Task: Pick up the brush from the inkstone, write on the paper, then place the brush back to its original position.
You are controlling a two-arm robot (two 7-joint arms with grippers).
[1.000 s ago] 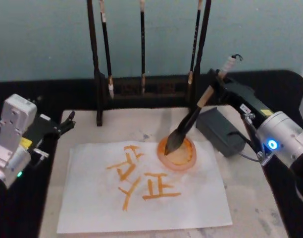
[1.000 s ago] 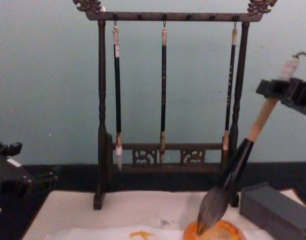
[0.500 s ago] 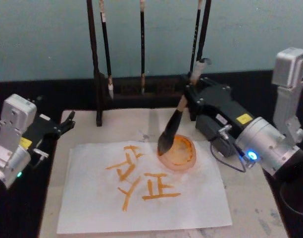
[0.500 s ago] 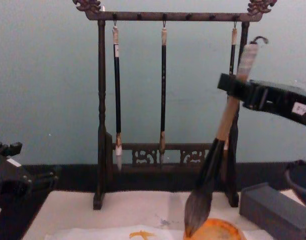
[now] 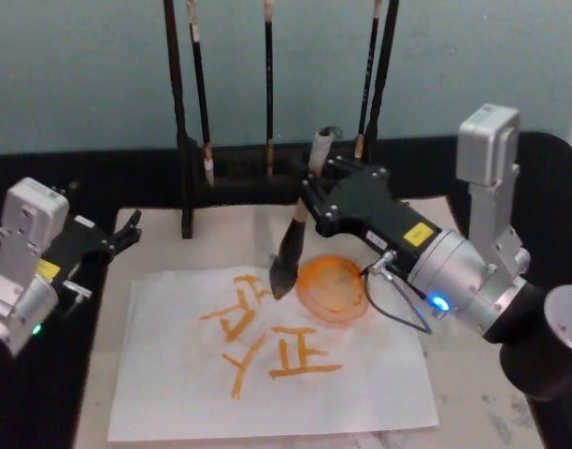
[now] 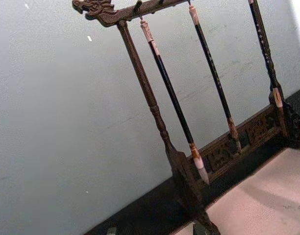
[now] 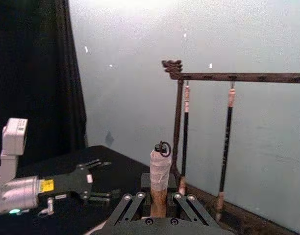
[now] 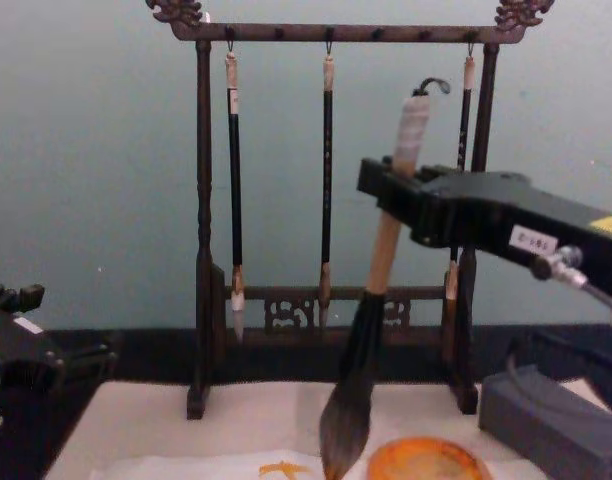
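The shallow orange dish [image 5: 333,288] holds a film of orange paint and sits on the upper right part of the paper [image 5: 174,393]. The right pincer [image 5: 311,195] is clenched on the pale handle of the brush [image 5: 288,257] — nearly upright, bristles just left of the dish, over the orange strokes [image 5: 295,355]; whether the tip touches the sheet cannot be told. Half a second ago the tip was at the dish's rim — it has shifted left, off the dish. The left pincer [image 5: 129,227] idles with fingers spread, left of the paper.

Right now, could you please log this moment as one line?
right claw: shut on brush | brush tip: over paper, beside dish | left claw: parked
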